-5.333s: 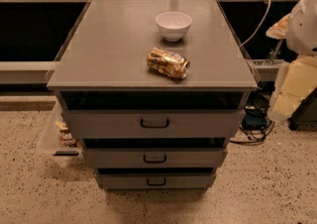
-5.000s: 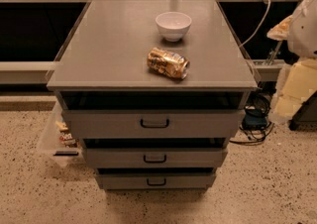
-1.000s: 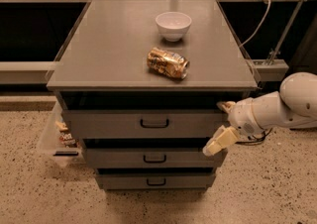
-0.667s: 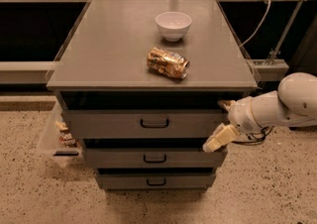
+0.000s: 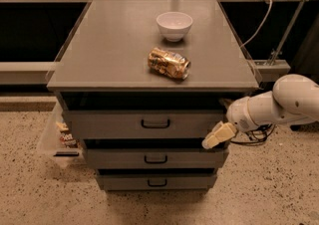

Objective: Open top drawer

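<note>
The top drawer (image 5: 119,125) is the widest grey front of three, just under the cabinet top, with a small black bar handle (image 5: 155,124) at its middle. Its front stands in line with the cabinet, with a dark gap above it. My gripper (image 5: 217,136) is cream-coloured and hangs at the right end of the top drawer's front, low at its lower corner, well to the right of the handle. My white arm (image 5: 279,104) reaches in from the right.
Two narrower drawers (image 5: 155,159) sit below. On the cabinet top (image 5: 104,55) stand a white bowl (image 5: 174,25) and a crushed can (image 5: 169,63). A clear bin with snacks (image 5: 59,134) sits on the floor at the left. Cables (image 5: 254,137) hang at the right.
My arm has come down from the far right to the right end of the top drawer's front. Over the last second it has hardly moved. The drawers have not moved.
</note>
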`<action>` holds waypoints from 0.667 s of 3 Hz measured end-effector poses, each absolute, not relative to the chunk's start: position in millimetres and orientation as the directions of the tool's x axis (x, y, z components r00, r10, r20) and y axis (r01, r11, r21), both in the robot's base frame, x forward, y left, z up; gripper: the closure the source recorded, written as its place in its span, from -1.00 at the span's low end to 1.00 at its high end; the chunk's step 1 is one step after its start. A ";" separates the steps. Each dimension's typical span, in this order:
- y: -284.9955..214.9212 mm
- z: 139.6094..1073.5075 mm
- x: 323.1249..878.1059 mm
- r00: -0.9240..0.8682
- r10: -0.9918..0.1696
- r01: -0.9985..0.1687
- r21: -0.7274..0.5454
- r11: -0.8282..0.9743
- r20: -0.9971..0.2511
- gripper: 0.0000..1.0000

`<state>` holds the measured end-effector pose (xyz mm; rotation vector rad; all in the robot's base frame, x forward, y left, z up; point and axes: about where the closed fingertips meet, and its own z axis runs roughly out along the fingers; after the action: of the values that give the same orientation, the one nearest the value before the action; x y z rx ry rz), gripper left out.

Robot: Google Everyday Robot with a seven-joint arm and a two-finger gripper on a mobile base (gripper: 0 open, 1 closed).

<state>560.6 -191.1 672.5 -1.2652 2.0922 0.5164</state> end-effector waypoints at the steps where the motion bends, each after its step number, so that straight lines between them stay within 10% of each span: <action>1: -191.2 676.2 560.8 -0.340 -0.639 -0.887 0.009 0.462 -0.690 -1.00; 2: -189.9 676.2 556.1 -0.363 -0.638 -0.888 0.046 0.457 -0.679 -1.00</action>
<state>556.1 -189.9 676.2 -1.2676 2.1201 0.5538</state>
